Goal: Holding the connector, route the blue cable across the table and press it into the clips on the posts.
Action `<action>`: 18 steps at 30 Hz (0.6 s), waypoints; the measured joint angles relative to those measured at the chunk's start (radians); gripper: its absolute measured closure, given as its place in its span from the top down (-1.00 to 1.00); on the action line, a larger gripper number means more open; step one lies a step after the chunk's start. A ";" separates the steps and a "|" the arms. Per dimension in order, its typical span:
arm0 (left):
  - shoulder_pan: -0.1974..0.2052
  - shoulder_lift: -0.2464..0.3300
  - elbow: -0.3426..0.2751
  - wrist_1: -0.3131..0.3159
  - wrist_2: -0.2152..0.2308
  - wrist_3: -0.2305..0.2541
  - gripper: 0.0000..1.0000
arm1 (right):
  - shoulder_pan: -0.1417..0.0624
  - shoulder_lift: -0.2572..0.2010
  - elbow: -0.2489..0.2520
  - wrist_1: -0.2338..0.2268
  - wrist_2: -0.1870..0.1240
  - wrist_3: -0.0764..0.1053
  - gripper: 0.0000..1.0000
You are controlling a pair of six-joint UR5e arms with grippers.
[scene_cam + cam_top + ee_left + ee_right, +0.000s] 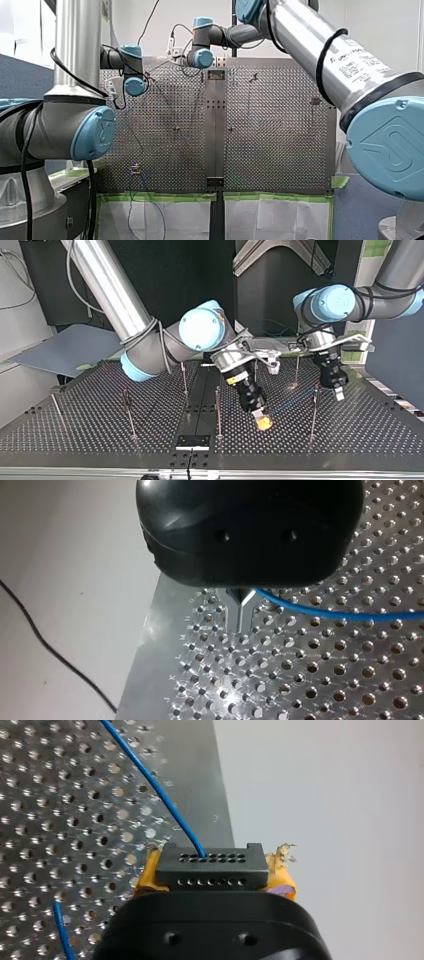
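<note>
Right wrist view: right gripper [215,879] clamps the connector [209,862]; cable [150,782] runs diagonally up and left to the left gripper [241,609], apparently pinched on it.

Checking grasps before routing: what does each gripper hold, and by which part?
My right gripper clamps the black connector by its sides between yellow pads; my left gripper pinches the blue cable along its run.

Looking over a perforated metal tabletop [280,125] edged along its near side with green tape [160,196] above pale sheeting [275,220]. Facing a pale wall [395,20] in the front view, and in the top view a dark backdrop [200,270] with a grey-blue panel [65,347] at its left. Trailing over a pale surface [60,555] beside the tabletop, a thin black cord [50,649].
</note>
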 joint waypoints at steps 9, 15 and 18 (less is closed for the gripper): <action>0.012 -0.068 0.024 0.016 0.057 -0.005 -1.00 | -0.001 0.049 -0.057 0.008 0.020 -0.014 -1.00; 0.031 -0.107 0.045 0.019 0.063 -0.012 -1.00 | -0.002 0.070 -0.061 0.007 0.027 -0.019 -1.00; 0.042 -0.112 0.050 0.020 0.063 -0.024 -1.00 | -0.001 0.072 -0.061 0.007 0.027 -0.025 -1.00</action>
